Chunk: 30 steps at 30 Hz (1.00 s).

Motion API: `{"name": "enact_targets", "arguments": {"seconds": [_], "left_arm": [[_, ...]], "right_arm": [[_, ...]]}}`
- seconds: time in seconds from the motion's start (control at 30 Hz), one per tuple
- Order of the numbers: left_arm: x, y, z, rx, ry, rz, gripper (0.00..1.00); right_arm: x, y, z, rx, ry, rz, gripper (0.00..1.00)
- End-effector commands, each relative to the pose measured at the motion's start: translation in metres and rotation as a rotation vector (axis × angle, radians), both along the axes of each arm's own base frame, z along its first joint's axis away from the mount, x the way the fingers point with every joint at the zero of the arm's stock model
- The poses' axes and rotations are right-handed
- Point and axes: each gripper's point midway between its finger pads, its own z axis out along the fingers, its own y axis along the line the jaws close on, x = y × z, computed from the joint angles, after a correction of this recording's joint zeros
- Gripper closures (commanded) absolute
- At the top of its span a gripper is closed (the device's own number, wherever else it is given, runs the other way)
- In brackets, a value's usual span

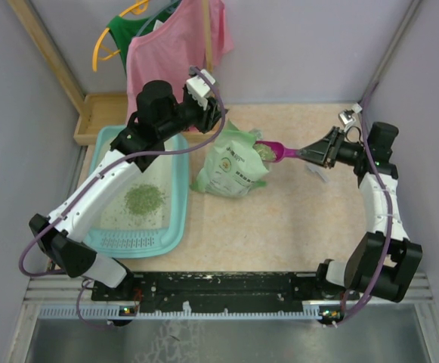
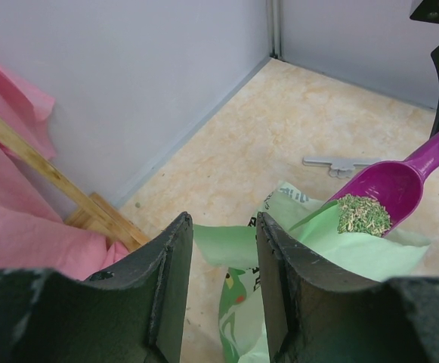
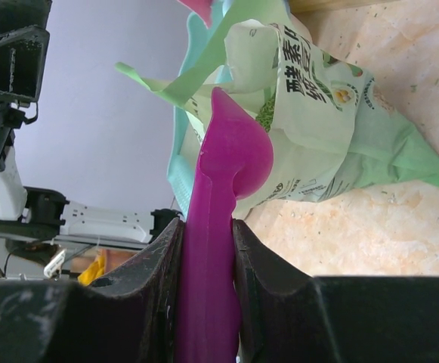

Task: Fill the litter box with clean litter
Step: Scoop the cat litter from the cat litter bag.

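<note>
The light-teal litter box (image 1: 175, 219) lies at the left, with a small heap of green litter (image 1: 143, 198) on its whitish base. A pale green printed bag (image 1: 230, 166) stands just to its right. My right gripper (image 1: 315, 153) is shut on the handle of a magenta scoop (image 1: 276, 150), whose bowl holds litter (image 2: 363, 214) at the bag's mouth. In the right wrist view the scoop (image 3: 230, 151) runs up from between my jaws (image 3: 208, 227). My left gripper (image 1: 217, 125) hovers over the bag's top left corner. Its jaws (image 2: 224, 227) stand apart, with the bag's flap (image 2: 223, 246) beyond them.
A wooden tray (image 1: 91, 121) sits behind the litter box. A pink cloth (image 1: 170, 53) and a green garment on a yellow hanger (image 1: 125, 34) hang at the back. A small grey clip (image 2: 340, 162) lies on the table right of the bag. Walls close in on both sides.
</note>
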Motion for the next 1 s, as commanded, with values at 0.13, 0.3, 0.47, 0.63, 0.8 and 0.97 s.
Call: {"name": "enact_targets", "arguments": {"seconds": [0.13, 0.3, 0.47, 0.63, 0.8, 0.97], "left_arm": [[-0.010, 0.005, 0.017, -0.039, -0.025, 0.002, 0.54], [-0.010, 0.004, 0.016, -0.043, -0.023, -0.002, 0.54], [-0.009, 0.003, 0.016, -0.042, -0.025, -0.003, 0.54], [-0.008, 0.003, 0.015, -0.039, -0.025, 0.000, 0.54], [-0.007, 0.002, 0.014, -0.038, -0.023, 0.001, 0.54], [-0.006, 0.002, 0.015, -0.037, -0.026, 0.002, 0.54]], "right_arm": [[-0.004, -0.006, 0.015, -0.022, -0.091, -0.013, 1.00], [-0.003, -0.010, 0.015, -0.021, -0.086, -0.027, 1.00], [-0.004, -0.012, 0.018, -0.011, -0.087, -0.023, 1.00], [-0.004, -0.015, 0.020, 0.012, -0.081, -0.023, 1.00], [-0.004, -0.018, 0.020, 0.018, -0.082, -0.031, 1.00], [-0.006, -0.018, 0.028, 0.023, -0.098, -0.023, 1.00]]}}
